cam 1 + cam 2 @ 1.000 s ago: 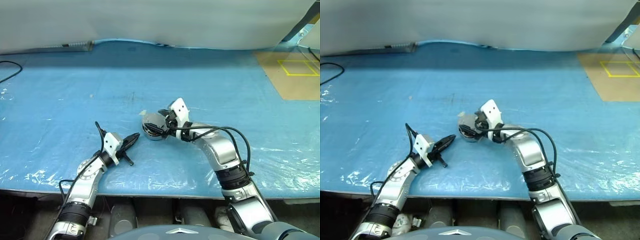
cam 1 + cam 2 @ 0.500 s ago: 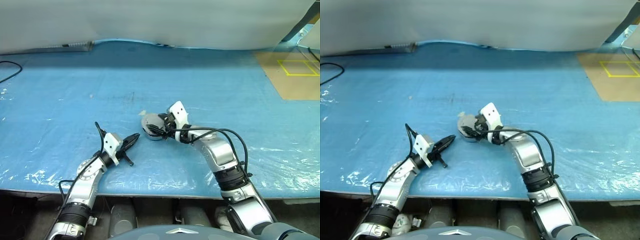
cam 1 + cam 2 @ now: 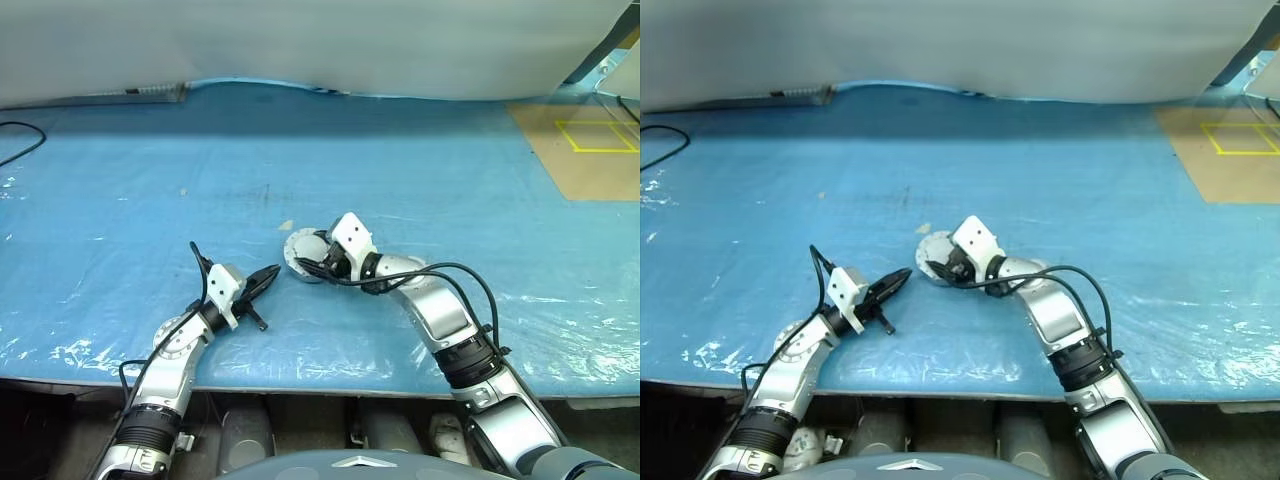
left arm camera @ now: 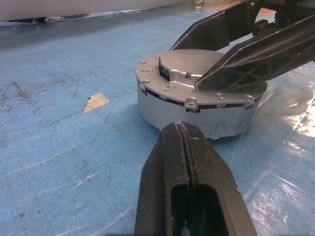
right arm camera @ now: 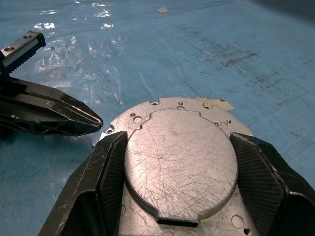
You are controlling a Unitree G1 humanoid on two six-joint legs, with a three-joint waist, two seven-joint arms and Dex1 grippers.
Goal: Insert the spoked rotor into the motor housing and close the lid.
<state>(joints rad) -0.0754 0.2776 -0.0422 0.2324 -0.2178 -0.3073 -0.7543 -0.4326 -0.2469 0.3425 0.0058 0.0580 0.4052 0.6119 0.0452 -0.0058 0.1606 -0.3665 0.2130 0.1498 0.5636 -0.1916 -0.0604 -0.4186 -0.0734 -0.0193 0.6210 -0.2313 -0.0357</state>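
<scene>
Nearest, at the front edge of the blue tabletop [image 3: 120,200]: left claw [image 3: 268,276] lying low, fingers pressed together into one black wedge, unmoved from a second ago, tip aimed at the motor housing [image 4: 197,110] just beyond and not touching it.

A little farther in: motor housing sitting flat on the blue sheet near the tabletop's middle, lid [image 5: 179,164] on top with its smooth scratched face up, small screw holes around the rim. Right claw [image 3: 308,258] spread around the lid — one black finger on each side of the raised plate, seen closely from the right wrist, where both pads sit hard against the plate's edges; whether pinching or merely bracketing, cannot tell. Compared with a second ago: lid tilted up in the claw then, flat on the housing now; wrist rolled and lowered, white block on the wrist leaning further toward the housing. Spoked rotor hidden — presumably under the lid, not confirmable.

Around: small tan scrap [image 4: 96,102] on the sheet just beside the housing. Farther back, a black cable [image 3: 20,140] at the left edge and, far right, a brown board [image 3: 575,150] with a yellow square outline. Beyond all, a pale wall of sheeting [image 3: 300,40].
</scene>
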